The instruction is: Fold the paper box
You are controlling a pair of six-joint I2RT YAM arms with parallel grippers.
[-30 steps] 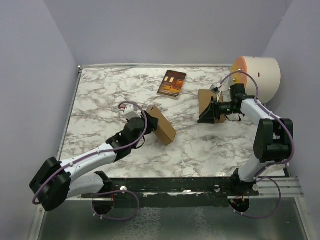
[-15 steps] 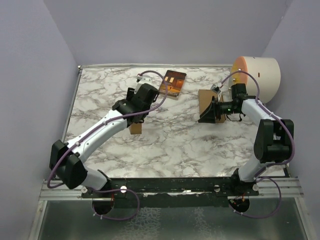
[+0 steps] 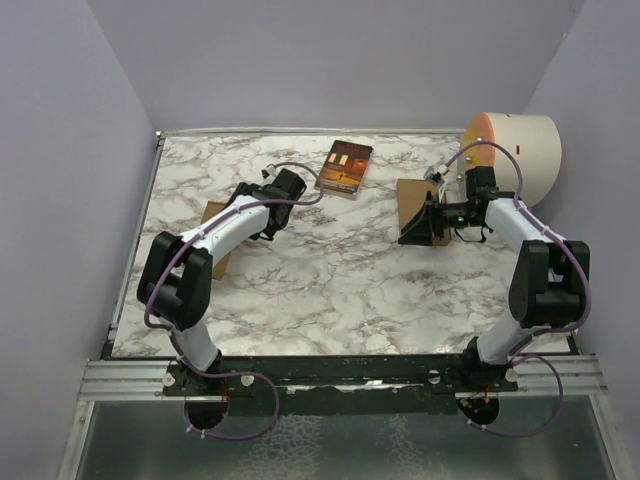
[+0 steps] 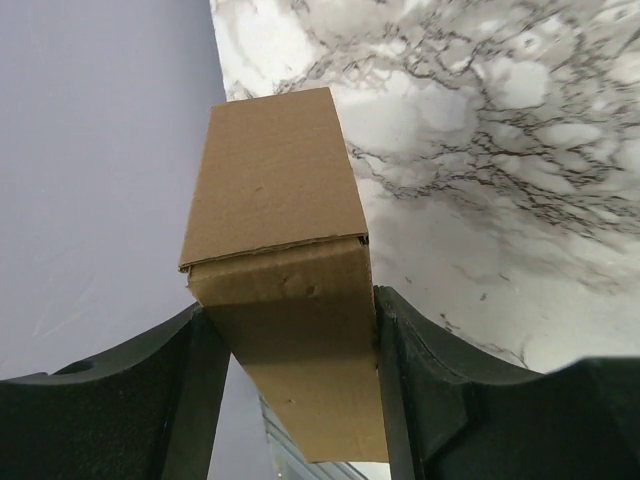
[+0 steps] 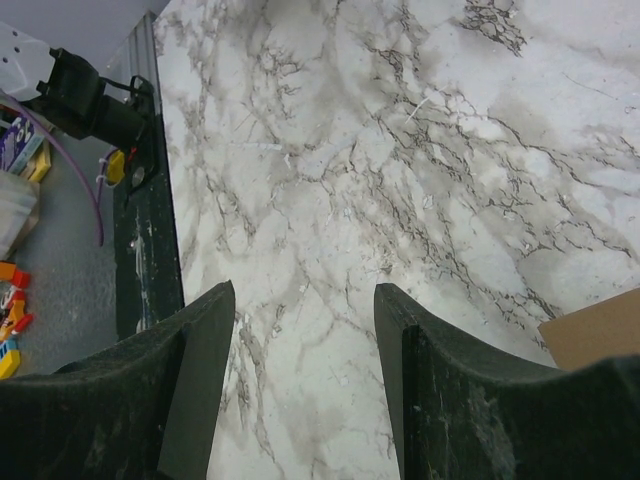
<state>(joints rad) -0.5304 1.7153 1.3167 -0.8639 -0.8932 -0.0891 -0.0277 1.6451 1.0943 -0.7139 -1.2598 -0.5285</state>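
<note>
Marble table (image 3: 340, 290), lilac walls, two arms reaching out over it

Left gripper (image 4: 290, 305) is clamped on the paper box (image 4: 275, 190) at the table's left edge by the wall, and its own arm hides part of the box from above. Right gripper (image 5: 305, 290) is open with only marble between its fingers and a second brown carton (image 3: 410, 195) just beside it. Further back are a dark red-brown book (image 3: 344, 167), cover too small to read, and a cream roll with an orange end (image 3: 515, 150).

Right hand (image 5: 305, 300) has its fingers spread, with nothing but marble tabletop (image 5: 400, 150) showing between them. A corner of brown cardboard (image 5: 595, 328) pokes in at the lower right edge. A black rail (image 5: 145, 250) runs along the tabletop's left side.
</note>
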